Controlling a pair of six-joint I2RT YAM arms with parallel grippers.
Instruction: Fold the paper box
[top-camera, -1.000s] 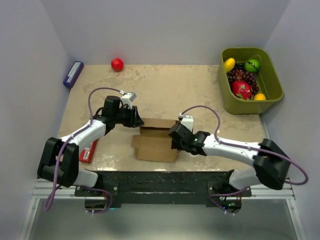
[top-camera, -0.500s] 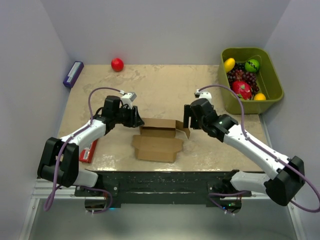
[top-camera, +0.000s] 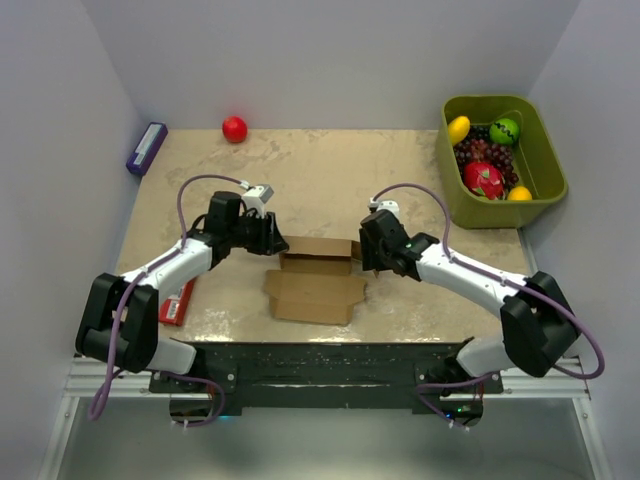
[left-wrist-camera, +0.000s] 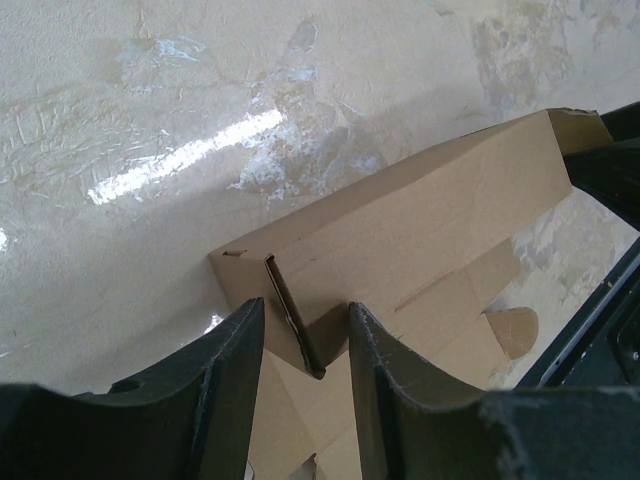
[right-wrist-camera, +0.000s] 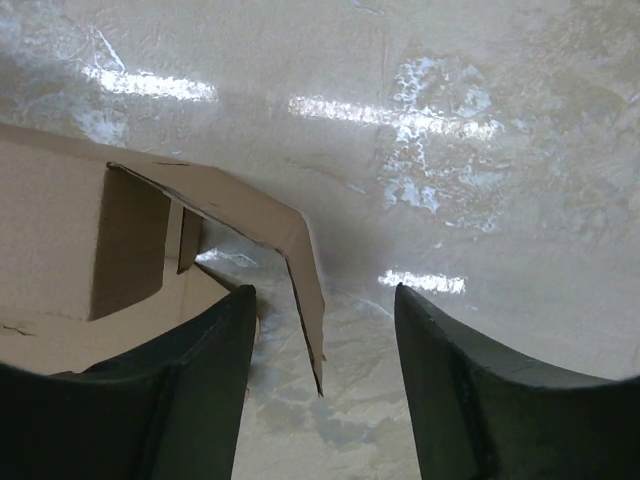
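Observation:
The paper box (top-camera: 315, 278) is plain brown cardboard, partly folded, in the middle of the table, with its rear wall raised and a flat panel toward the front. My left gripper (top-camera: 276, 243) is at its left rear corner. In the left wrist view the left gripper (left-wrist-camera: 303, 320) is open, and its fingers straddle the upright end flap of the box (left-wrist-camera: 420, 220) with a gap on each side. My right gripper (top-camera: 368, 260) is at the box's right end. In the right wrist view the right gripper (right-wrist-camera: 325, 300) is open wide around a bent side flap (right-wrist-camera: 298, 250), not touching it.
A green bin (top-camera: 545, 165) of fruit stands at the back right. A red ball (top-camera: 234, 128) and a small purple box (top-camera: 146, 148) lie at the back left. A flat red box (top-camera: 177, 302) lies under my left arm near the front edge.
My right arm lifted away from the box's front, swung toward the back right, then came back down to the box's right end flap. The left arm has not moved.

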